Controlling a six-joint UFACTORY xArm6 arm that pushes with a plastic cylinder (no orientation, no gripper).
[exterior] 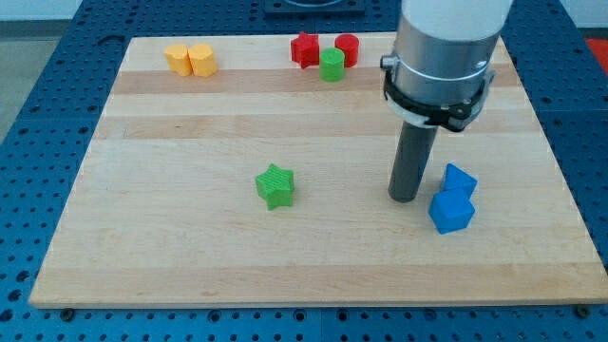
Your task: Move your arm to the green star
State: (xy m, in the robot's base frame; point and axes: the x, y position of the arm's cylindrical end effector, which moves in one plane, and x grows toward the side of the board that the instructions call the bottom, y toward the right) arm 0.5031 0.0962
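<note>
Going from the view's left, two yellow blocks (190, 59) sit touching each other near the top edge of the wooden desk (171, 237). Next comes the green star (275, 185), alone in the middle of the desk, with bare wood all round it. Up at the top is a red star (304, 48), a green round block (331, 66) and a red round block (348, 47), all close together. Then comes my tip (405, 198), resting on the wood well to the right of the green star and just beside two blue blocks (453, 199), which touch each other. So the job looks not yet done: I think my tip must slide left to the star. There are no jaws here, only a rod, so nothing is grasped. There are no boxes or bowls to hold anything.
</note>
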